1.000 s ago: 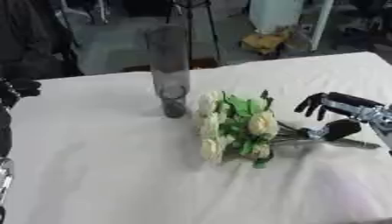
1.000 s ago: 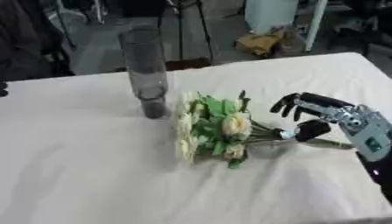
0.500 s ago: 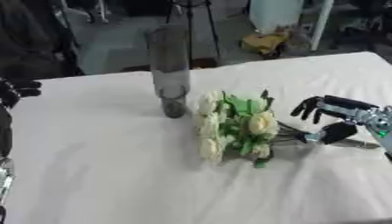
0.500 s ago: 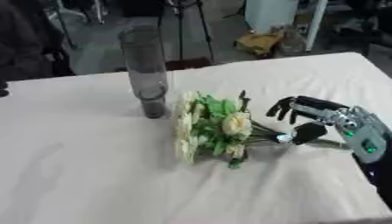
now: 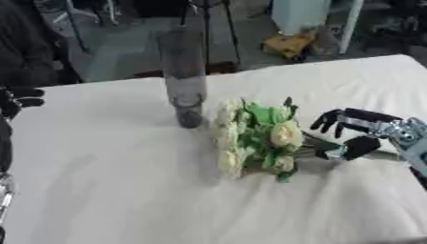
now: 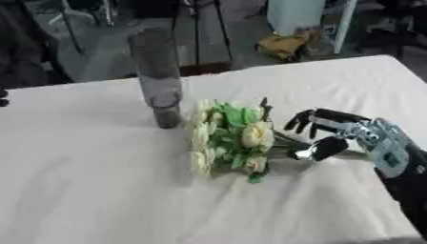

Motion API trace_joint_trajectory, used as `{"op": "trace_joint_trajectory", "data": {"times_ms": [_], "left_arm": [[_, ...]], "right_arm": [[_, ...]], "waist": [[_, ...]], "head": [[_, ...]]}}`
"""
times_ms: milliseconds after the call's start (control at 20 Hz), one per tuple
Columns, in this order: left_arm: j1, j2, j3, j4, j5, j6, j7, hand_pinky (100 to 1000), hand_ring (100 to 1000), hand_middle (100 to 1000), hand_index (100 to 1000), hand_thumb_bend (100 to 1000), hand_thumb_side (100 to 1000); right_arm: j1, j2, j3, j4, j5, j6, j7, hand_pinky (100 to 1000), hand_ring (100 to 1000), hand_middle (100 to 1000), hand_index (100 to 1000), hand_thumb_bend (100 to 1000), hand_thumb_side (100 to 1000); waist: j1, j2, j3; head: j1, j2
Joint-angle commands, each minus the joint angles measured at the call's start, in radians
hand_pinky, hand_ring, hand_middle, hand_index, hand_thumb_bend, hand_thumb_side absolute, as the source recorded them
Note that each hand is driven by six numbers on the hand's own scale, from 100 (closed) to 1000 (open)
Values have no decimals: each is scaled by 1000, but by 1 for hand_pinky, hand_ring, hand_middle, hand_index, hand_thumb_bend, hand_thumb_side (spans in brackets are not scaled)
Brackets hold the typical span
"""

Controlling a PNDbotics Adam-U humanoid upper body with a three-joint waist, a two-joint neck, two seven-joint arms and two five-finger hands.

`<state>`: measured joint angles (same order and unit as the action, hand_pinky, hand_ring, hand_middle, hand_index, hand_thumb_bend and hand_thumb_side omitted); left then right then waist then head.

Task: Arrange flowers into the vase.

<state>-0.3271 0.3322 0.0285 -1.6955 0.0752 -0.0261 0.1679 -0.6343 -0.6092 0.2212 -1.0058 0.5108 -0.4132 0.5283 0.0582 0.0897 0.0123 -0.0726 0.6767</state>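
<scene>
A bunch of cream-white flowers (image 5: 254, 140) with green leaves lies on the white tablecloth (image 5: 116, 190), its heads toward the left and its stems running right. A tall clear glass vase (image 5: 183, 78) stands upright just behind and left of the bunch. My right hand (image 6: 333, 131) hovers over the stems, fingers curved above them and thumb low beside them, with a gap still between. My left hand (image 5: 15, 100) shows at the left edge, fingers relaxed, far from the flowers.
The table's far edge runs behind the vase, with floor clutter beyond it. The cloth is wrinkled around the bunch. Open cloth spreads to the left and front.
My right hand has dropped slightly and edged closer to the stems. The flowers and the vase have not moved.
</scene>
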Motion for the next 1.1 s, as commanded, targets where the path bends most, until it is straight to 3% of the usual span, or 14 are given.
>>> {"op": "trace_joint_trajectory", "data": {"times_ms": [50,1100], "left_arm": [[-17,9,2,-9,4,-2,-3,635,615,616,728,458,939],[-14,2,-3,-8,10,-1,-6,633,614,618,729,446,946]], "right_arm": [[-28,-12,-16,8,18,-4,-2,618,776,796,849,419,455],[-39,17,-15,69,89,-29,0,614,744,769,832,411,449]], "waist": [[10,2,1],[13,3,6]], "head": [[-3,0],[-9,2]]}}
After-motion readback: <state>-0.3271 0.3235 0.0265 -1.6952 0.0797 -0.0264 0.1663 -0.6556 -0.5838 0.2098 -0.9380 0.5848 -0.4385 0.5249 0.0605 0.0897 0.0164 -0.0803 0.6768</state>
